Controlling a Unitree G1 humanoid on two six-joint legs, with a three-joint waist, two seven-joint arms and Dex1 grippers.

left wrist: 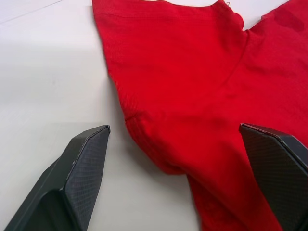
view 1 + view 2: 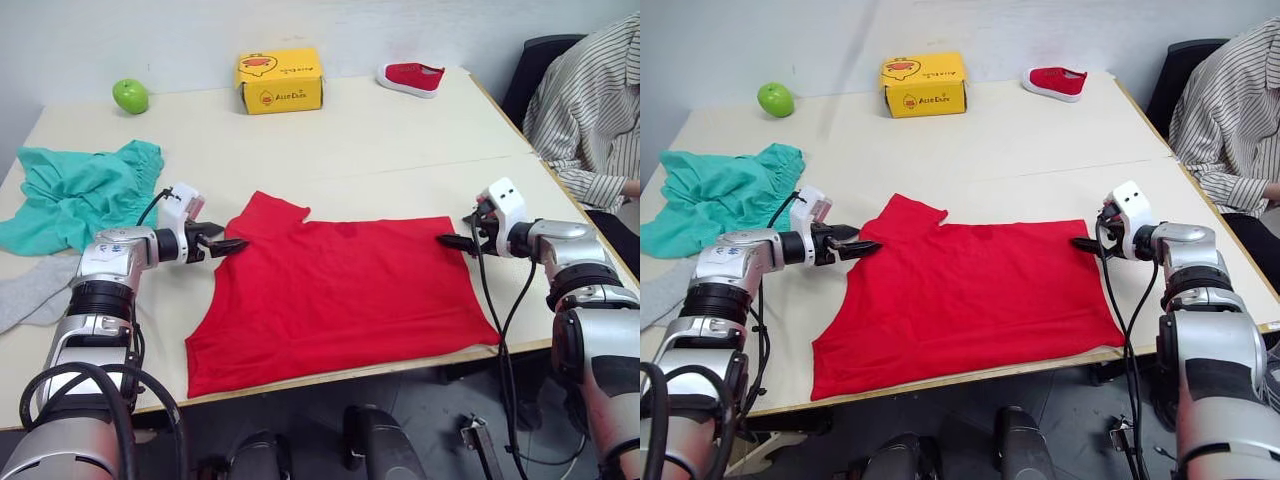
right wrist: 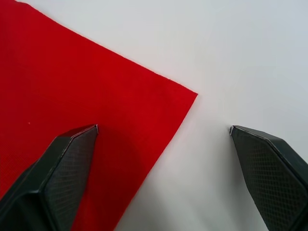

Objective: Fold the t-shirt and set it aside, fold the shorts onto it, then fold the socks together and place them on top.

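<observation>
With the t-shirt [image 2: 335,295] flat on the table [image 2: 400,140], the left gripper [image 2: 228,245] and right gripper [image 2: 452,240] stood open at opposite far corners; both should pinch only fabric before folding.

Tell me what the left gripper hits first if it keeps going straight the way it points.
Most likely the t-shirt: the left gripper is open, pointing at its near edge below the sleeve, with the cloth already between its fingertips in the wrist view. Height above the table is unclear.
</observation>
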